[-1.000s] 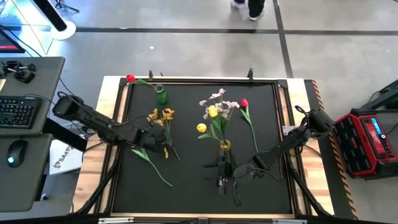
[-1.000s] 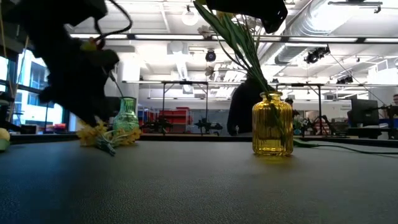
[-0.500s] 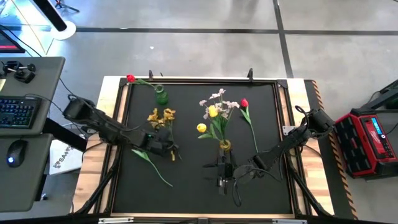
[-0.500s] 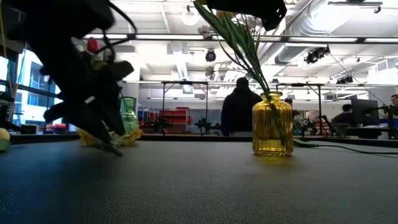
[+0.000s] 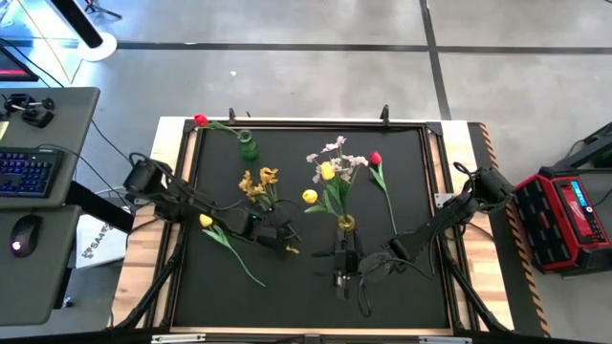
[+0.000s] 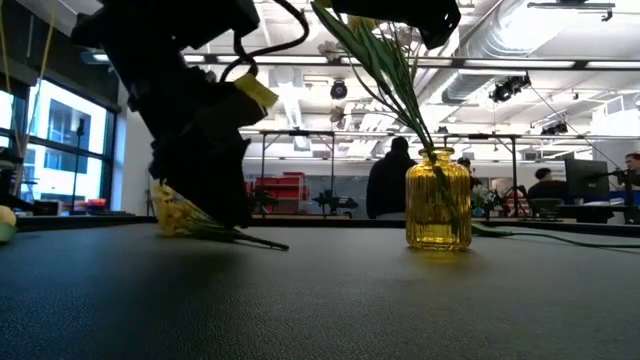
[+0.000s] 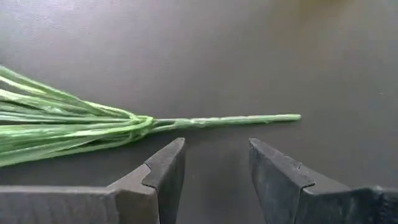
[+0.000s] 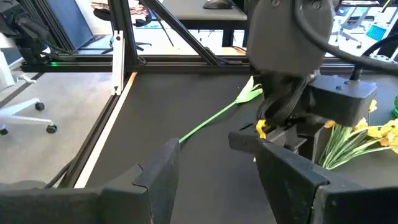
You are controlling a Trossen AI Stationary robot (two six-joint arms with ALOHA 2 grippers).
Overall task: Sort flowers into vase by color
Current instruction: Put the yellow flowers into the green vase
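The orange-yellow sprig [image 5: 256,181] lies flat on the black mat, its stem running toward the near right. My left gripper [image 5: 282,241] is open and low over the mat at the stem's cut end [image 7: 292,117], which lies just ahead of the fingertips [image 7: 168,163]. A yellow tulip [image 5: 206,222] lies on the mat beside my left arm. One red flower [image 5: 376,159] lies right of the yellow vase [image 5: 345,223], which holds yellow blooms and the pink-white sprig [image 5: 335,148]. The other red flower [image 5: 201,120] lies by the green vase [image 5: 248,146]. My right gripper [image 5: 337,260] waits open near the yellow vase.
The mat sits inside a raised frame [image 5: 191,134] on a wooden table. The yellow vase [image 6: 437,200] stands mid-table with stems leaning out toward the far left. The two grippers are close together near the table's middle. A desk with keyboard and mouse [image 5: 27,232] stands to the left.
My left gripper has moved toward the table's right and near edge, along the orange-yellow sprig's stem to its cut end, uncovering the yellow tulip's bloom. The sprig has slid a little toward the right. My right arm has kept still.
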